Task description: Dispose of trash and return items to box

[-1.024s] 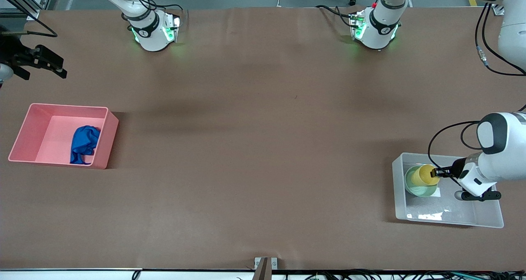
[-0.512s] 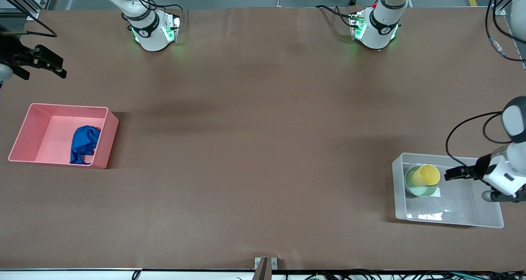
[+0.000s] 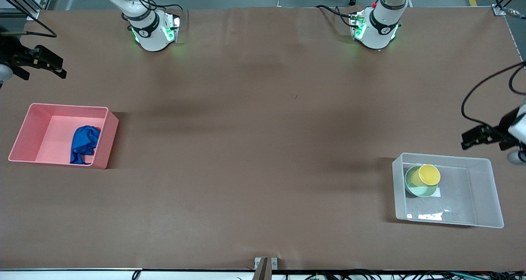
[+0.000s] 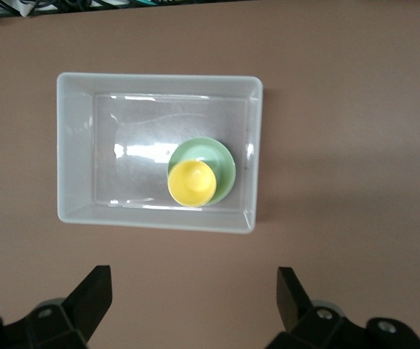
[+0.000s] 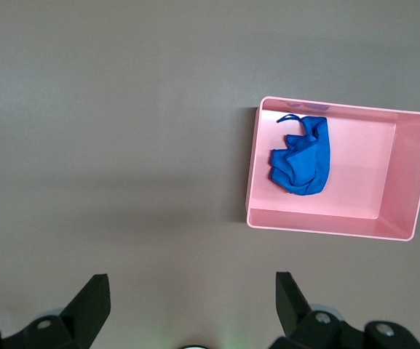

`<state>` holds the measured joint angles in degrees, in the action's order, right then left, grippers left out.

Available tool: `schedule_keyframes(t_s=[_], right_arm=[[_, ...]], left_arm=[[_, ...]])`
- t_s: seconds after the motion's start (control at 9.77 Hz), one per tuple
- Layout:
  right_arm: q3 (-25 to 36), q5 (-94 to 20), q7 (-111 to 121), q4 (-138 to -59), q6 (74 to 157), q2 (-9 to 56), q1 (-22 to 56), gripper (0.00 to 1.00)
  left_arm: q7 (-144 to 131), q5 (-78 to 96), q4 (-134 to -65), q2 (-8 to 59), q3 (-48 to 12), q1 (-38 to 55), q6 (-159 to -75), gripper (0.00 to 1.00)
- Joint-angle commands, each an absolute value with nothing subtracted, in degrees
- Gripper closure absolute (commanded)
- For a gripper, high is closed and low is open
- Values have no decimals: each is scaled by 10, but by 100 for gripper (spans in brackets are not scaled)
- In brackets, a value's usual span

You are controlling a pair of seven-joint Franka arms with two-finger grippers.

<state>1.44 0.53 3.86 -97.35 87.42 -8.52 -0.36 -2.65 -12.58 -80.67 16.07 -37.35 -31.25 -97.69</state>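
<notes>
Since it pulled off the yellow cup (image 3: 429, 174) half a second ago, the left gripper (image 3: 468, 139) has risen clear of the clear box (image 3: 489, 189) and now hangs over bare table at about 1 o'clock from it, fingers spread, nothing held. The cup stayed put, standing in the mint bowl (image 3: 415, 188), both inside the box at its end toward table centre. The right gripper (image 3: 57, 68), waiting, has not moved: over bare table at 12 o'clock from the pink bin (image 3: 104, 142), jaws wide, empty. The blue cloth (image 3: 84, 144) lies wadded in that bin, unchanged. The brown table (image 3: 263, 148) is a matte sheet; grey floor shows along the top, and cables run along the bottom edge.
</notes>
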Motion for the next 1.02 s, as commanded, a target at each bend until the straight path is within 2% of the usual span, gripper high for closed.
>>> schedule_keyframes(t_s=[0.0, 0.2, 0.31, 0.51, 0.61, 0.92], right_arm=[[13, 4, 34, -966, 870, -83, -5, 0], [13, 4, 34, -966, 873, -83, -5, 0], [13, 4, 34, -966, 873, -83, -6, 0], [13, 4, 34, -966, 873, -83, -6, 0], [13, 4, 34, -966, 873, -83, -6, 0], [13, 4, 34, -966, 873, -83, -6, 0]], left_arm=[[-26, -112, -803, 134, -392, -316, -926, 0], [-23, -72, -801, 100, -390, -313, -903, 0], [-22, -56, -810, 78, -361, -283, -899, 0], [-18, -35, -830, 46, -209, -144, -882, 0], [-17, -11, -853, 27, -156, -103, -881, 0], [-12, -2, -935, -33, -68, -15, -882, 0]])
